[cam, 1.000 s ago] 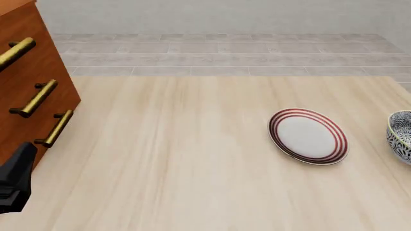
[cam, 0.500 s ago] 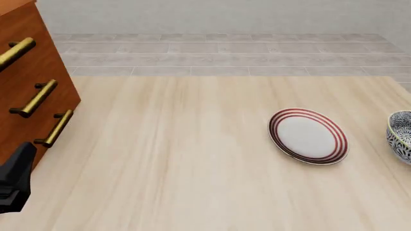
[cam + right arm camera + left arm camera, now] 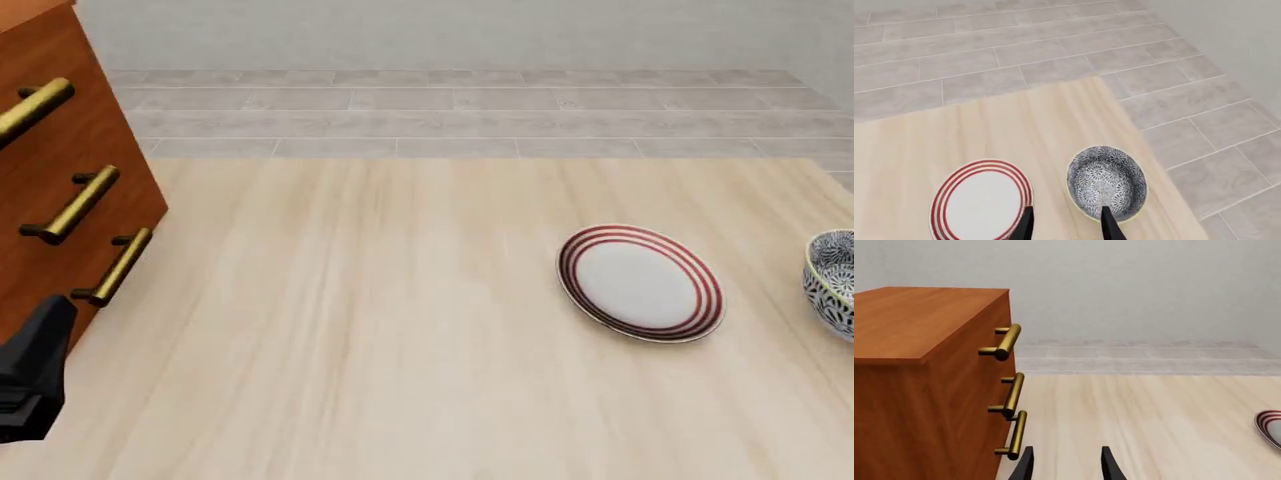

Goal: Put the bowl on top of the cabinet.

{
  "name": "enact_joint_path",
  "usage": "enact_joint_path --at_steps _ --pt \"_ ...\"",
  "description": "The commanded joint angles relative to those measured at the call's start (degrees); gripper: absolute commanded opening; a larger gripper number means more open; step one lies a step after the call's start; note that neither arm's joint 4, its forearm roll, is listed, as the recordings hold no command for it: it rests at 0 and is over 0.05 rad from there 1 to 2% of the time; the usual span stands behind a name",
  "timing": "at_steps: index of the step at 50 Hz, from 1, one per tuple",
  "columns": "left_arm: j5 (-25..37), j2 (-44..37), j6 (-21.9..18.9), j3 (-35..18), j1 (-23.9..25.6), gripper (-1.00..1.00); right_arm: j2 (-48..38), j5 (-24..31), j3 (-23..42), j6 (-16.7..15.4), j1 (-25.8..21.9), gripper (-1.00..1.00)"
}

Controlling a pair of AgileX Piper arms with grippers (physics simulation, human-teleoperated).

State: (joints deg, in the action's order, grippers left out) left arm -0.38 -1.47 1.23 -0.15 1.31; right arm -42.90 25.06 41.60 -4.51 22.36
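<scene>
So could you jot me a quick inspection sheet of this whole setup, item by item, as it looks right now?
Surface: pale wood-grain table, no spills or marks seen.
Job's things: bowl upright on the table near its right edge, beside the plate and apart from it; cabinet at the far left, its top bare where it shows.
Clutter: plate, white with red rings, lying flat right of centre.
Grippers: left gripper open, empty, next to the cabinet's front; right gripper open, empty, above the bowl and plate.
Cables: nothing seen.
Surroundings: grey tiled floor beyond the table, plain wall behind.
</scene>
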Motion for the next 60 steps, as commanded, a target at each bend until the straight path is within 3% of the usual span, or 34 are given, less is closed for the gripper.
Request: enact_joint_path --at_steps 1,12,32,36,44,60 --pt "-0.01 -0.11 -0.07 0.03 0.08 1.00 -4.14 -0.01 1.23 -0.87 4.27 1.00" --pt "0.37 0.18 -0.05 0.06 0.12 1.00 -6.70 -1.41 1.07 0.38 6.63 1.00" --pt "-0.17 -0.44 0.05 0.06 0.15 1.00 -10.64 -3.09 2.39 -1.28 11.02 1.00" --pt "-0.22 -0.53 0.02 0.06 0.25 1.00 -11.71 -4.62 1.46 -2.70 11.65 1.00" --pt "-0.34 -0.60 0.03 0.05 0.20 1.00 -14.01 -7.83 0.53 -2.57 14.33 1.00" --pt "-0.87 -1.33 -0.17 0.07 0.42 1.00 -18.74 -10.01 0.98 -3.79 14.98 1.00"
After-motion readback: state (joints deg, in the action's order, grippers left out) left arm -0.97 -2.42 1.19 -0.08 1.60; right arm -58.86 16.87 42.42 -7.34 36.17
